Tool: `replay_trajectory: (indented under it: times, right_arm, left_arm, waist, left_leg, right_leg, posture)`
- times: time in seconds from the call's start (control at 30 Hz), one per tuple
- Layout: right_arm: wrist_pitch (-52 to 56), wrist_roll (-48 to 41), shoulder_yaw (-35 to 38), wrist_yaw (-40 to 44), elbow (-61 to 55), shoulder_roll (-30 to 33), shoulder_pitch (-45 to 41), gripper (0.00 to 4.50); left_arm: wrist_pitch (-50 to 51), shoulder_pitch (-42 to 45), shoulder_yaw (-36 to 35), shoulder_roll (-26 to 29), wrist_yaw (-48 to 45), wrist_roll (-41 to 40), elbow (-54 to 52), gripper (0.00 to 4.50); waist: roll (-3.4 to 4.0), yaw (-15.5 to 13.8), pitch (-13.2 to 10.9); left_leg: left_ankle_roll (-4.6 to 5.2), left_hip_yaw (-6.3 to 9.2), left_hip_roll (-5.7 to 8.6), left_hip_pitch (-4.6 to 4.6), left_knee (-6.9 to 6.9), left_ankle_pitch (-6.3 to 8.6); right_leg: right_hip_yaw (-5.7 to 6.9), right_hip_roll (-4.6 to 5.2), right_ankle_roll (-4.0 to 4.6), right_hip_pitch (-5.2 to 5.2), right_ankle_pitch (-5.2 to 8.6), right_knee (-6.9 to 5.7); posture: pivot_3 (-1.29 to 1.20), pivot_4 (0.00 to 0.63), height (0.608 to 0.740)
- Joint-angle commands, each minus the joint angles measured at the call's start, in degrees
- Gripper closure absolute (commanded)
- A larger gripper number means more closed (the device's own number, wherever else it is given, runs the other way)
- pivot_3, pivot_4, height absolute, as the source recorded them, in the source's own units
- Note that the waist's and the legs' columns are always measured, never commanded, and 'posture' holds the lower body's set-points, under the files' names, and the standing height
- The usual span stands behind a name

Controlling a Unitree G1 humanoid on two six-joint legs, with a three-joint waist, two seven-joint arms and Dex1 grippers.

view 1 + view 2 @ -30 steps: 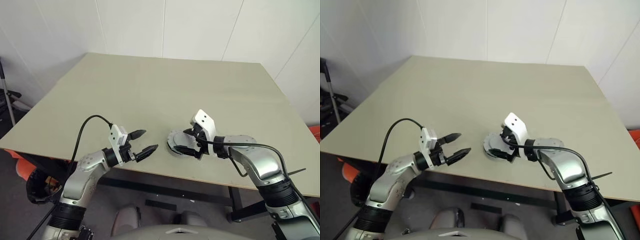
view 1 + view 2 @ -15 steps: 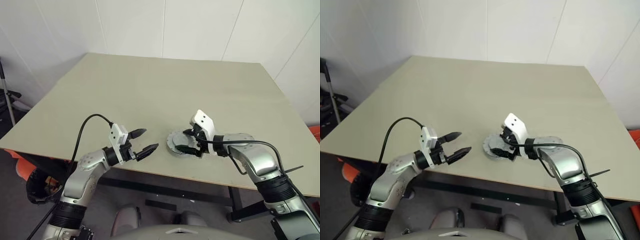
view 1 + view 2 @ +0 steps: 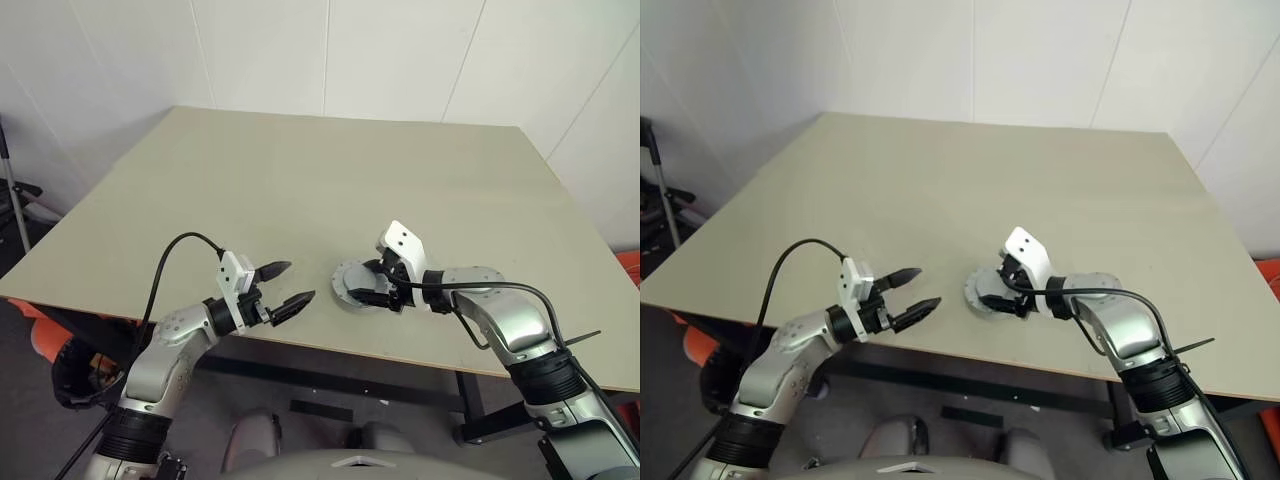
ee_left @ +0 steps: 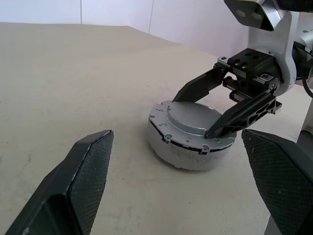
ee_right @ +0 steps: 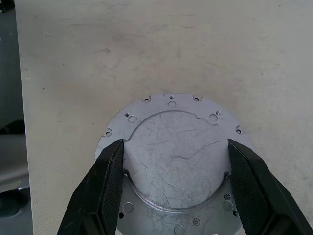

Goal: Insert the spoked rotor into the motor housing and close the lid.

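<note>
The motor housing (image 4: 182, 152) is a grey round puck lying on the table near its front edge. The lid (image 5: 171, 105) lies flat on top of it, a grey plate with small holes round its rim and a raised round centre. My right gripper (image 3: 368, 290) reaches over the puck from the right, and its two fingers (image 5: 110, 181) press against opposite sides of the lid's raised centre. Left of the puck and apart from it, my left gripper (image 3: 300, 280) hovers open and points at it, holding nothing. The spoked rotor is hidden.
The beige table (image 3: 330, 180) stretches far behind the puck to white walls. The puck sits close to the table's front edge (image 3: 300, 340). A black cable (image 3: 170, 255) loops over my left arm.
My right gripper's fingers have narrowed onto the lid's raised centre, and the hand has eased slightly toward the puck. The left gripper has stayed where it was.
</note>
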State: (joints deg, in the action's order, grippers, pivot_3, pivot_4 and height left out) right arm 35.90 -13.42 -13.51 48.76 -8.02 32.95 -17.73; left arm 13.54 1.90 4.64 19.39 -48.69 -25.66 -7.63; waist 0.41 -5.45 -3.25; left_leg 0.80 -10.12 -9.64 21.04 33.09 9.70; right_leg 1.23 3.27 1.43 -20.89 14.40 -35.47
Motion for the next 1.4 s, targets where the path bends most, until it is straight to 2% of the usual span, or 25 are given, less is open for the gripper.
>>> replay_trajectory:
  times: [0.03,0.43,1.0,1.4]
  right_arm:
    - [1.4,0.8,-0.1,-1.5,-0.9,-0.2,-0.4,1.39]
    - [5.9,1.4,-2.3,-2.2,-2.3,0.9,-0.8,1.39]
    - [5.7,1.4,-3.3,-0.5,-2.8,3.1,0.1,1.39]
    - [5.7,1.4,-3.3,-2.8,-3.6,1.4,2.3,1.39]
  left_arm:
    - [-0.8,0.6,-0.9,0.1,0.0,-0.7,-2.0,0.00]
    - [0.6,0.3,-0.6,-0.1,1.5,-1.0,-4.3,0.00]
    - [0.9,0.6,-0.9,0.2,1.1,-1.5,-3.8,0.00]
    - [-1.1,6.4,1.4,-1.7,-0.3,0.6,1.2,0.00]
  waist:
    - [0.00,0.0,0.0]
    - [0.00,0.0,0.0]
    - [0.00,-0.2,0.0]
    - [-0.01,-0.1,0.0]
  left_leg:
    - [0.00,0.00,0.00,0.00,0.00,0.00]
    - [0.00,0.01,0.00,-0.05,0.00,0.00]
    - [0.03,0.00,0.01,-0.01,-0.04,0.02]
    - [0.03,0.01,0.01,-0.04,-0.07,0.02]
  right_leg:
    - [0.00,0.00,0.00,0.00,0.00,0.00]
    - [0.00,0.00,0.00,0.04,0.00,0.00]
    - [0.00,0.00,-0.01,0.07,0.01,0.17]
    - [0.00,0.00,-0.01,0.10,0.01,0.19]
  posture:
    - [0.00,0.000,0.740]
    - [0.00,0.000,0.740]
    - [0.00,0.000,0.740]
    - [0.00,0.000,0.740]
